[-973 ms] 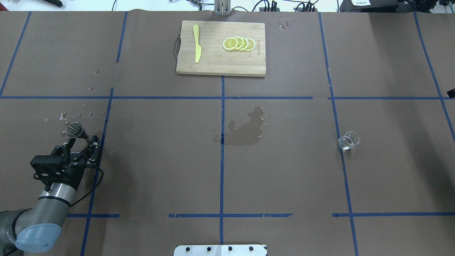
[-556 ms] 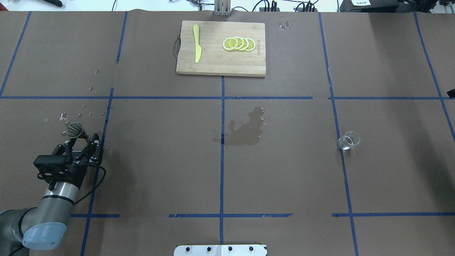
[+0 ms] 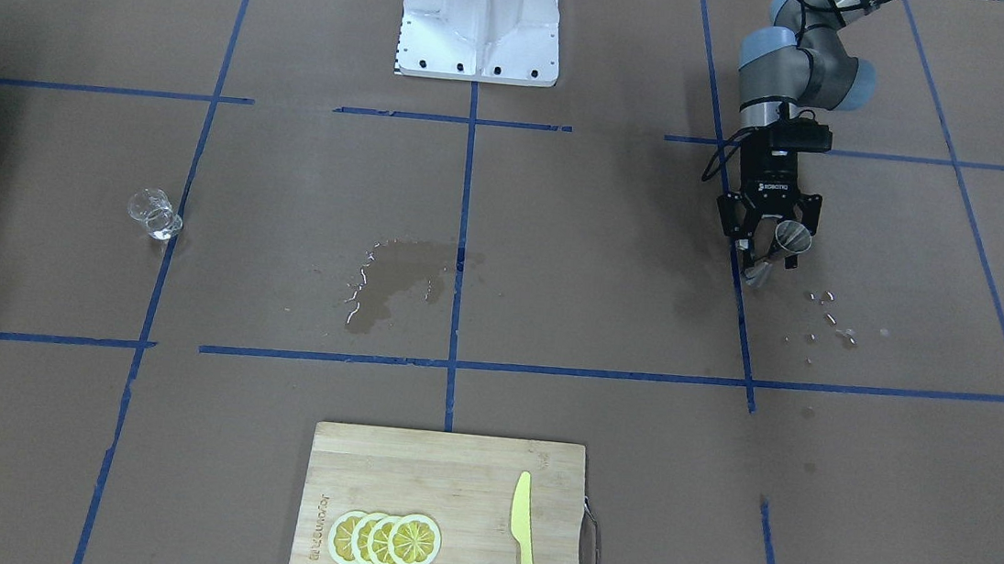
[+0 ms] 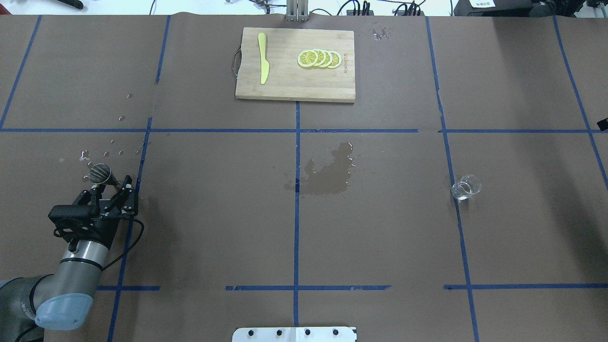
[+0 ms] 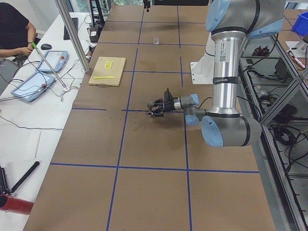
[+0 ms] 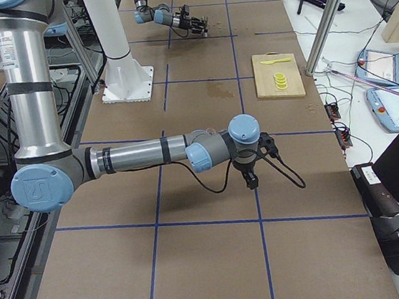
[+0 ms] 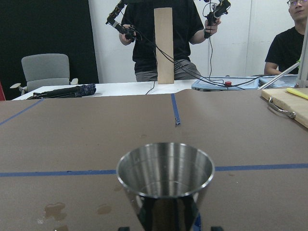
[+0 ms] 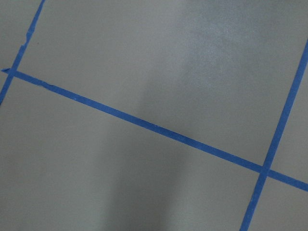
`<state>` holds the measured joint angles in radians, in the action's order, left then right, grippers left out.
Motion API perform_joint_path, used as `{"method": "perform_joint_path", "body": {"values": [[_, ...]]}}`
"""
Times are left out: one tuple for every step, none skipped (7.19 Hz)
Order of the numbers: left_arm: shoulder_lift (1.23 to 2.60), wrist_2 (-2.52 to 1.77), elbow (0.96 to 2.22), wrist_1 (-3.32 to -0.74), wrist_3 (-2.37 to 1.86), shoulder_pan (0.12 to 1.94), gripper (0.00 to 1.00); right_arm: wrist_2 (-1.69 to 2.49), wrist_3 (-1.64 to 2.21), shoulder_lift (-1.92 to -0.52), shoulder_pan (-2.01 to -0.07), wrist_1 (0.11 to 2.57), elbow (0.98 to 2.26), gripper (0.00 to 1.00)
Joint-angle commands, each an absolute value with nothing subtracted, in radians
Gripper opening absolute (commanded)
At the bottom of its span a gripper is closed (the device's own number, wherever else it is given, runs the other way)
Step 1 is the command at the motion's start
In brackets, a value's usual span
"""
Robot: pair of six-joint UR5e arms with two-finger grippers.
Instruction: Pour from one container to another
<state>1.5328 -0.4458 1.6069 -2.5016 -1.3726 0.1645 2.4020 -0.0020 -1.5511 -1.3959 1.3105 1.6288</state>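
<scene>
**Table layout**

Overhead, the jigger (image 4: 100,174) stands at the left of the table (image 4: 213,228), between the spread fingers of the left gripper (image 4: 111,183). The glass cup (image 4: 465,186) stands far right, with a wet patch (image 4: 327,178) midway. Behind the patch lies the cutting board (image 4: 285,85), with the knife (image 4: 262,57) left and the lemon slices (image 4: 319,59) right.

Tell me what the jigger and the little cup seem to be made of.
The jigger looks like polished steel: grey, with mirror-like reflections. The cup looks like clear glass, possibly plastic: the table shows through it.

Cutting board (image 4: 294,88): top centre of the worktop (image 4: 213,228).
Lemon slices (image 4: 319,59): there, fanned across its right half.
Yellow knife (image 4: 263,58): on its left half.
Wet patch (image 4: 327,175): dead centre.
Droplets (image 4: 111,153): scattered, middle left.
</scene>
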Motion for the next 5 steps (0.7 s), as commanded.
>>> {"method": "perform_joint_path", "body": {"values": [[1.532, -0.446, 1.606, -2.502, -1.371, 0.167, 0.46, 2.401, -0.003, -1.551, -1.396, 1.312, 1.629, 1.00], [1.532, -0.446, 1.606, -2.503, -1.371, 0.167, 0.41, 2.401, -0.002, -1.549, -1.396, 1.310, 1.629, 1.00], [1.534, -0.448, 1.606, -2.503, -1.371, 0.167, 0.34, 2.401, -0.002, -1.549, -1.396, 1.312, 1.629, 1.00], [1.529, -0.448, 1.608, -2.510, -1.373, 0.169, 0.02, 2.401, -0.002, -1.549, -1.396, 1.310, 1.629, 1.00], [1.523, -0.448, 1.614, -2.511, -1.371, 0.170, 0.00, 2.401, -0.002, -1.549, -1.396, 1.312, 1.629, 1.00]]}}
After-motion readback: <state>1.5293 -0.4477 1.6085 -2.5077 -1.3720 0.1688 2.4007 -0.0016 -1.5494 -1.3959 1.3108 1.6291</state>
